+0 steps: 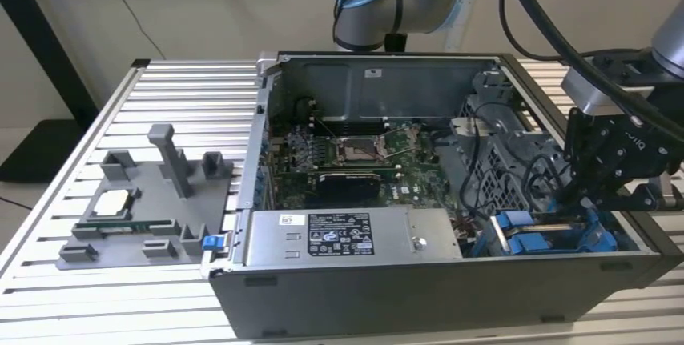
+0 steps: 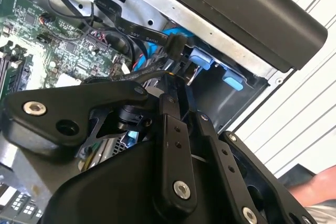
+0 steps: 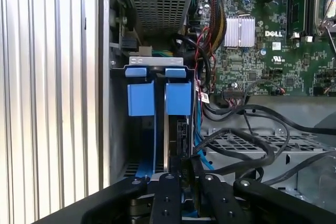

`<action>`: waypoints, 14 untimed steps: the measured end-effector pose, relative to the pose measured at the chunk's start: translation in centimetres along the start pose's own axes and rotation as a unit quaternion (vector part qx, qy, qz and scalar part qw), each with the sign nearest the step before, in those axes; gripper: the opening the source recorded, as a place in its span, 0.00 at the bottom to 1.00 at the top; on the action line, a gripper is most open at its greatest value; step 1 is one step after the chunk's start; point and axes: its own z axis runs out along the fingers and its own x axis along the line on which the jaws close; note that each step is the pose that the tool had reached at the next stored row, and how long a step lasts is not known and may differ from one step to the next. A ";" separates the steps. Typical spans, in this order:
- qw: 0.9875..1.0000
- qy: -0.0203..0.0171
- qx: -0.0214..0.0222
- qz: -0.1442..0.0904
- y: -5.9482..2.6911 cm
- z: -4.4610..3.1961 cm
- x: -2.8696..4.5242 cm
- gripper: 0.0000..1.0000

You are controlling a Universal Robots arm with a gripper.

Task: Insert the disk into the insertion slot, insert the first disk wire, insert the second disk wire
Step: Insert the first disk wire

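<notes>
At the exterior view's right, the claw (image 1: pixel 585 210) is hanging inside the computer case (image 1: pixel 428 297), pinching a black wire plug (image 3: pixel 182 136) just beside the disk (image 3: pixel 177 98), which is sitting in the insertion slot (image 3: pixel 156 61).

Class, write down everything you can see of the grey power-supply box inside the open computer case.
The power-supply box is a grey metal rectangular block with a black-and-white label on top. In the exterior view it lies flat against the near wall of the computer case, beside the green motherboard. In the first wrist view its end is a perforated grille, with coloured wires alongside.
</notes>
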 end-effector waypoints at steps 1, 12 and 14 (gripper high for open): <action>1.000 0.000 0.000 0.000 -0.01 0.02 0.00 0.00; 1.000 0.000 0.000 0.000 -0.10 0.19 -0.02 0.00; 1.000 0.000 0.000 0.000 -0.11 0.23 -0.04 0.00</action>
